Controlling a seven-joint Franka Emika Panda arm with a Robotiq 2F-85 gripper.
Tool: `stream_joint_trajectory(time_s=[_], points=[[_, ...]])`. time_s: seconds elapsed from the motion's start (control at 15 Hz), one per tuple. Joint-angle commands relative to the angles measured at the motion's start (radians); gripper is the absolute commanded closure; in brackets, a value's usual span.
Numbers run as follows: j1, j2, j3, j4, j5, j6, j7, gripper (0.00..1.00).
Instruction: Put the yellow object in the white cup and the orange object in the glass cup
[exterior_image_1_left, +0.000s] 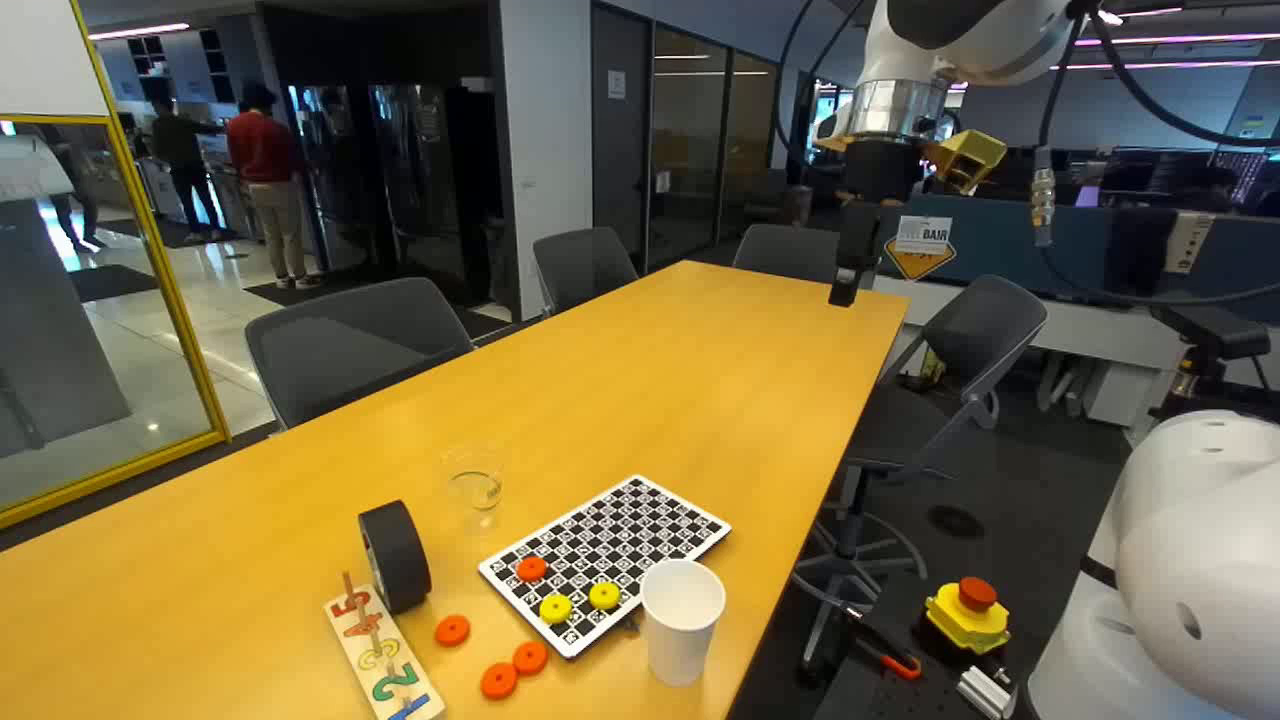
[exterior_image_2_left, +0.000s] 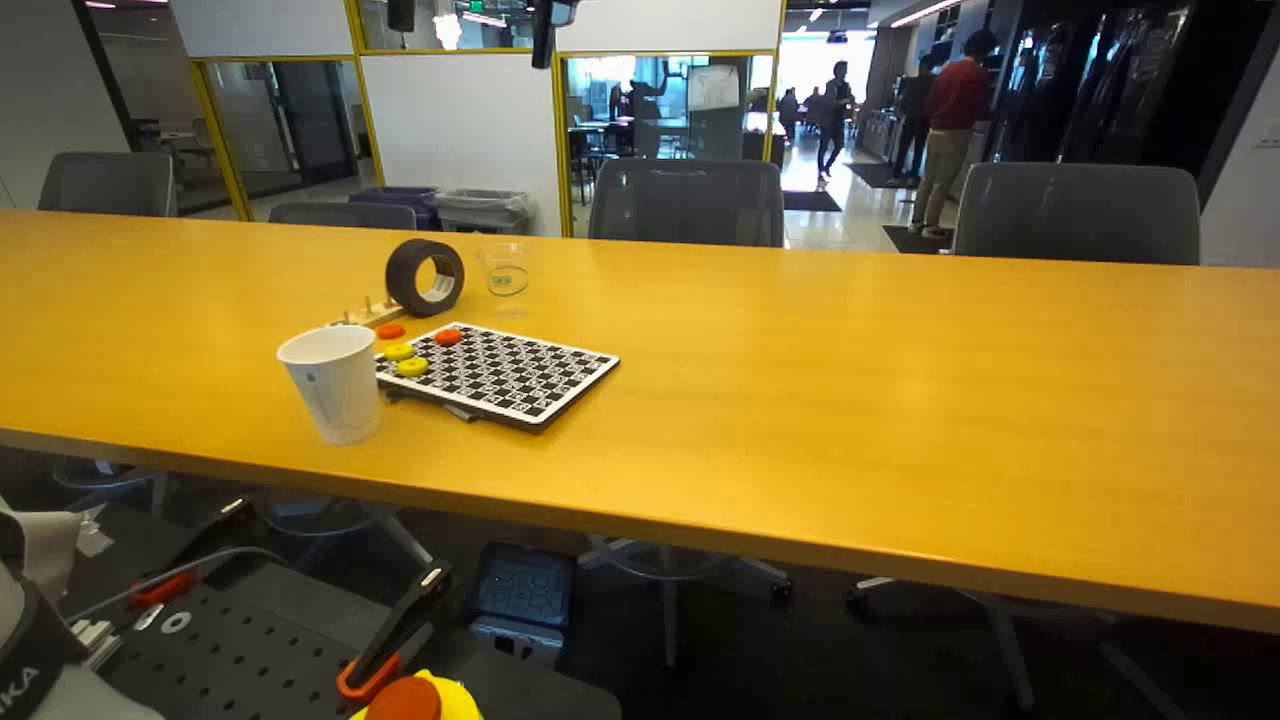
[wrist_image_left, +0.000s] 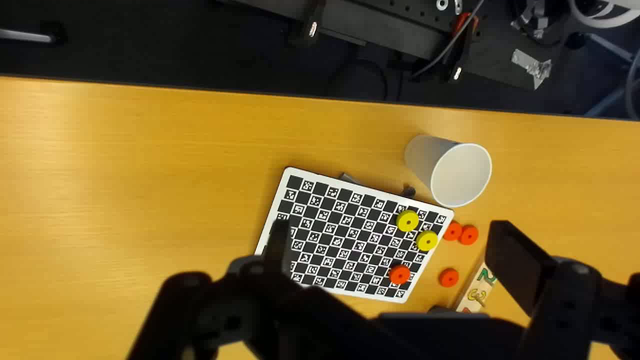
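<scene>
Over the long wooden table (exterior_image_1_left: 640, 400) hangs the gripper (wrist_image_left: 392, 245), and the wrist view settles its state: the fingers (wrist_image_left: 278, 245) stand wide apart. In an exterior view that can't be judged — the dark fingertips (exterior_image_1_left: 843, 288) line up as one shape. Two yellow discs (wrist_image_left: 407, 220) lie apart from each other on the checkered board (wrist_image_left: 340, 230), near its end (which of them is the yellow object I cannot tell). One orange disc (wrist_image_left: 399, 274) sits on the board too; three more orange discs (exterior_image_1_left: 452, 630) lie on the table just beside it, two of them seemingly touching. In an exterior view only one of those three shows, past the white cup (exterior_image_2_left: 335, 390); the wrist view has them all.

That cup stands upright near the board's corner, and the wrist view looks into it: plain white wall. The glass cup (exterior_image_2_left: 506, 275) shows only in the exterior views, upright beside a black tape roll (exterior_image_2_left: 402, 280) on its edge — the table's colour comes through it, and a dark line rings it (print or liquid, I can't say). A numbered wooden strip (exterior_image_1_left: 380, 655) lies next to the roll, its digits readable in an exterior view and, in part, from the wrist.
</scene>
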Motion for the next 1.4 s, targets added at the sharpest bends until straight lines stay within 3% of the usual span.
stream_joint_trajectory(time_s=[0.0,0.4,0.67,0.93,1.33], points=[[-0.027,0.007,0.020,0.006,0.013,-0.002,-0.014,0.00],[-0.027,0.001,0.019,0.015,0.013,-0.002,-0.014,0.00],[-0.041,-0.025,0.060,-0.038,0.026,0.030,0.067,0.00],[-0.048,-0.068,0.137,-0.122,0.059,0.082,0.196,0.00],[0.009,-0.097,0.326,-0.296,0.023,0.331,0.306,0.00]])
